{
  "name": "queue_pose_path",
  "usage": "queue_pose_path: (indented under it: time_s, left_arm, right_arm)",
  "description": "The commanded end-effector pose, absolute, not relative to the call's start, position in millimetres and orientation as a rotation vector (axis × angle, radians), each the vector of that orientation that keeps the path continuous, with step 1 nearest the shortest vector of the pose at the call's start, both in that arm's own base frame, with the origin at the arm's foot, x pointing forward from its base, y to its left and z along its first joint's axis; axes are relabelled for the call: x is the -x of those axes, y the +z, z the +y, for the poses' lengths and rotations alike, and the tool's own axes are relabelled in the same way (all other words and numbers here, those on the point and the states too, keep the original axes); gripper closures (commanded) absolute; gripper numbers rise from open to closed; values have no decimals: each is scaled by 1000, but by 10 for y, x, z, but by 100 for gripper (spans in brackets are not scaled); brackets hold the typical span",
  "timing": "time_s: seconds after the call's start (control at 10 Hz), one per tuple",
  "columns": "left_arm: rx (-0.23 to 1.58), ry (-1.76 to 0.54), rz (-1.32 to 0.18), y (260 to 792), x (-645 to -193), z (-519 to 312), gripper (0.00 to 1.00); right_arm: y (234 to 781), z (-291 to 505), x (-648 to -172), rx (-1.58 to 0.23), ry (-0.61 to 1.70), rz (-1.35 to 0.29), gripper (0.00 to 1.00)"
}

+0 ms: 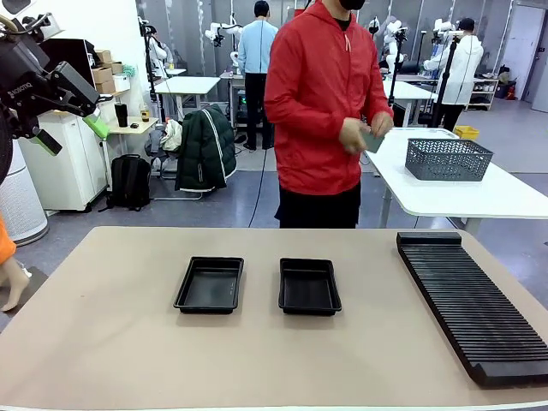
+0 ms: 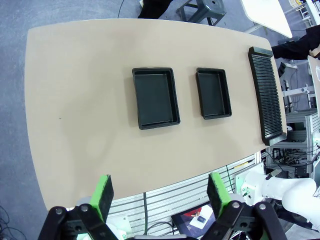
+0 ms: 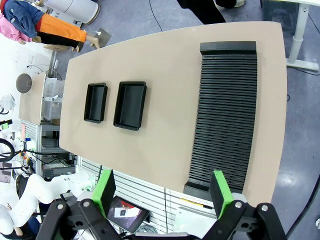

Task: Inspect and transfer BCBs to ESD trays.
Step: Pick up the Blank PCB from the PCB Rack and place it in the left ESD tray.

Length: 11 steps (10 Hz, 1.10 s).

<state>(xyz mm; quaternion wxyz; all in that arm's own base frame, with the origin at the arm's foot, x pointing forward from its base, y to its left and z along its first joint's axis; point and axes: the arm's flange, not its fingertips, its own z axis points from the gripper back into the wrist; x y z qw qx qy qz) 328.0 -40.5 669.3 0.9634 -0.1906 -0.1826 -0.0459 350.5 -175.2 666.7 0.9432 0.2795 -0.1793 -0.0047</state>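
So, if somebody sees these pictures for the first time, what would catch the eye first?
Probably the person in the red jacket at the far side of the table, holding a small pale board. Then the two empty black trays side by side mid-table, and the long black ribbed rack along its right side.

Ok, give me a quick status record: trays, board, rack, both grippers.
left ESD tray: empty, on the table
right ESD tray: empty, beside it, not touching
BCB: in the person's hands, beyond the table's far edge
slotted rack: table's right side, slots look empty
left gripper: fingers open, high over the table
right gripper: fingers open, high over the table
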Motion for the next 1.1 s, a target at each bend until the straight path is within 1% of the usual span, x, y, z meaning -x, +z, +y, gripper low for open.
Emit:
queue_pose_path:
  time_s: [0.0,1.0]
  left_arm:
    - [386,-92,-373,6694,-3280,-404,0]
    - [386,-92,-373,6694,-3280,-404,0]
  right_arm:
    - [6669,-1744,-3505,-569,-8,-366,0]
    - [6669,-1744,-3505,-569,-8,-366,0]
